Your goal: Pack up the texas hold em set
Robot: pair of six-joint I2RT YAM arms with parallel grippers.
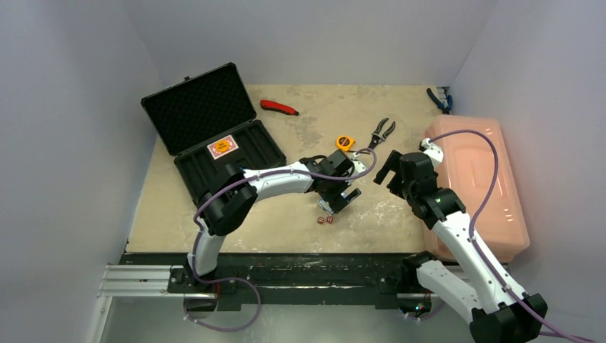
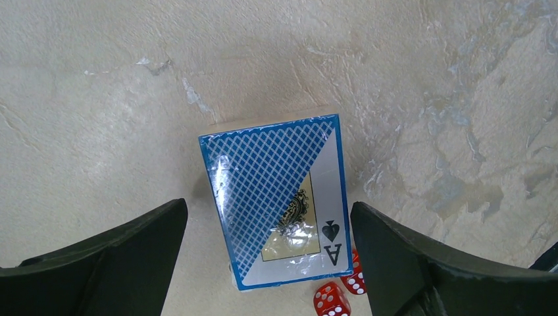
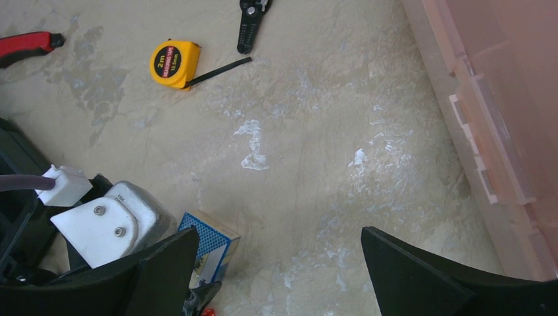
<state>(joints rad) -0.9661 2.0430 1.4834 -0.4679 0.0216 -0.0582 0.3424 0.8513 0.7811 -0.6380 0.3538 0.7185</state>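
**Left hand poised over the blue card deck, dice close by**

Nearest the arm bases, two tiny red dice (image 2: 332,299) sit on the pale surface (image 1: 286,229), just beside the near corner of the blue card deck (image 2: 273,204). The deck lies flat in glossy wrap, its ace of spades showing, turned a little askew to the fingers on either side of it.

The left hand (image 1: 341,200) hangs over the deck with its fingers spread wide. One dark finger stands on each side and neither touches it. Just to the right, the right hand (image 3: 279,263) is also spread wide and holds nothing, with bare surface beneath it.

Farther back lie a yellow tape measure (image 1: 345,142) and black pliers (image 1: 383,132). A large pink bin (image 1: 475,179) fills the right edge. At the far left, well apart from the blue deck, the black briefcase (image 1: 214,136) stands open, its foam lid raised and a red card deck (image 1: 222,148) already in its tray. Just to the right of its lid lies a red-handled cutter (image 1: 279,107).

Judged risks: because the deck sits skewed, closing fingers may twist it rather than clamp it squarely. The slick wrap could let it slide out on the carry to the case. The right-side finger may catch the dice and scatter them. The two hands are near enough to bump each other.
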